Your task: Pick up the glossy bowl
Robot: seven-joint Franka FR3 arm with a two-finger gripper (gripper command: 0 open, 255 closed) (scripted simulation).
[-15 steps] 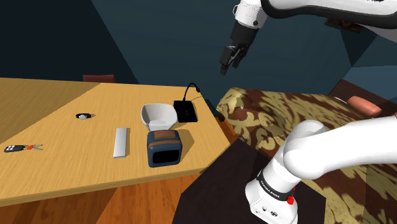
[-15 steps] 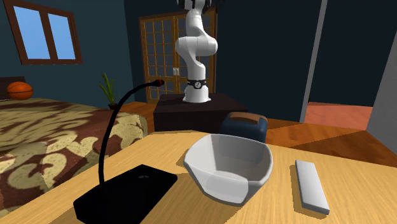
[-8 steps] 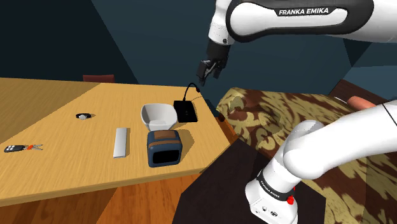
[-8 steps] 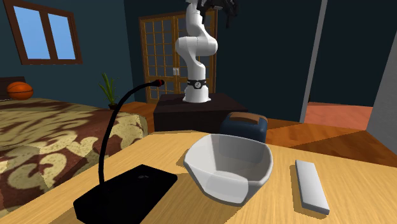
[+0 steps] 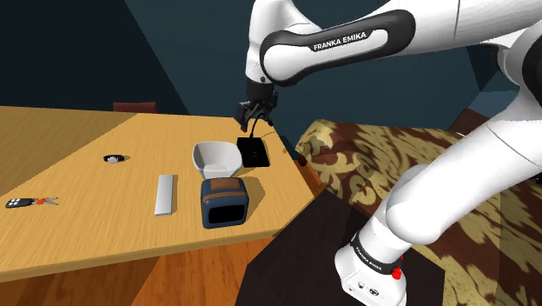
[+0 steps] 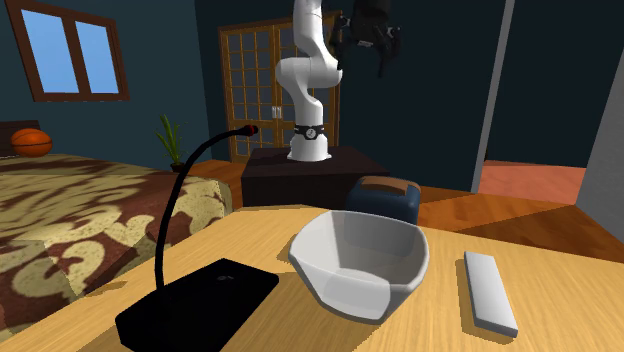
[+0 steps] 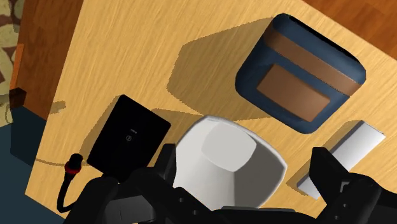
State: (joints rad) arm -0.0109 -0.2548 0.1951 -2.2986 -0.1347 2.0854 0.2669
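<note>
End effector [image 5: 251, 116], all black, hovers wide open above the glossy white rounded bowl [image 5: 216, 156] on the wooden desk [image 5: 78, 148].

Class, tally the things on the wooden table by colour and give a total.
White or grey: 3 (glossy white bowl, flat grey bar, small round object)
Black: 2 (gooseneck microphone on base, key fob with keys)
Blue: 1 (brown-topped box)
Total: 6
</note>
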